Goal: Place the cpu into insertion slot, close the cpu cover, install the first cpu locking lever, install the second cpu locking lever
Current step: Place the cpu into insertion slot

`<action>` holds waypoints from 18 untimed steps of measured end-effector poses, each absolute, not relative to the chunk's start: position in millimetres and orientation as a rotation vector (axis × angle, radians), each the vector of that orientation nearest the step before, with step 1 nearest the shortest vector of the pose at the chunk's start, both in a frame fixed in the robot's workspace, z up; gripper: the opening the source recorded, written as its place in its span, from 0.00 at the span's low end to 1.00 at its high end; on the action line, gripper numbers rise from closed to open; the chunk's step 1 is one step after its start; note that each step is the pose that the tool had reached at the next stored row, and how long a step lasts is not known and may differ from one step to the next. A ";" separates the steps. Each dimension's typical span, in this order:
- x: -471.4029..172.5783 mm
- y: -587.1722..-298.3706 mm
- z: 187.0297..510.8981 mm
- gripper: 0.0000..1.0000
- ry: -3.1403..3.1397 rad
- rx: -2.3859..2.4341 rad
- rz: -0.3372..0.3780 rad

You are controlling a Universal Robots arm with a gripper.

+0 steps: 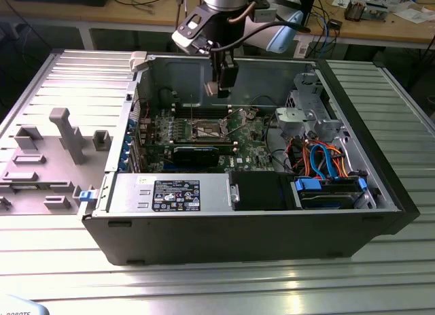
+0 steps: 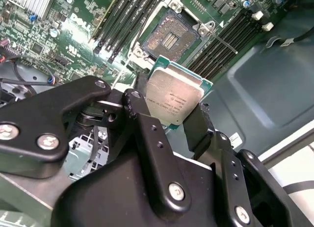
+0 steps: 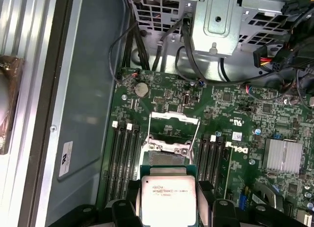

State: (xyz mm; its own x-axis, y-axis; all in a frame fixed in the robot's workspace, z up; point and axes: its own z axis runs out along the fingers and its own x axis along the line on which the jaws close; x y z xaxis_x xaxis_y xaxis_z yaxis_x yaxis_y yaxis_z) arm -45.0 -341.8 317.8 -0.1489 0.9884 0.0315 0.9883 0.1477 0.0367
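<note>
Exterior view: the black end effector (image 1: 223,87) hangs over the open black computer case (image 1: 238,233) on the ribbed metal tabletop (image 1: 204,288). Can't really make out its load from here.

Second wrist view: it's clamped on the edges of the small flat silvery-grey cpu with a green rim (image 2: 174,100), probably so the chip can drop flat. The square, dark-pinned insertion slot (image 2: 168,38) sits bare, apart from it.

First wrist view: the thin silvery cpu cover (image 3: 172,117) looks flipped open. The chip hides part of the socket, and I can't sort out the levers.

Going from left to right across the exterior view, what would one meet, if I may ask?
Grey moulded fixture → insertion slot → silvery drive cage → black wall of the computer case. The tool, gripping the cpu, sits above the slot in the picture, so I leave it out.
</note>
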 end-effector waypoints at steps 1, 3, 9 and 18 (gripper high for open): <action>-45.0 -341.7 316.4 0.54 2.371 2.058 0.076; -45.0 -341.8 315.1 0.54 2.359 2.072 0.075; -45.0 -341.8 314.2 0.54 2.355 2.076 0.076; -45.0 -341.8 312.6 0.54 2.355 2.076 0.076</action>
State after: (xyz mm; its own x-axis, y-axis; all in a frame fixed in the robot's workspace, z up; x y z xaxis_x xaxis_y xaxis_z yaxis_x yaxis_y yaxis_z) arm -45.0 -341.8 312.6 -0.1260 0.9915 0.0312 0.9915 0.1248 0.0367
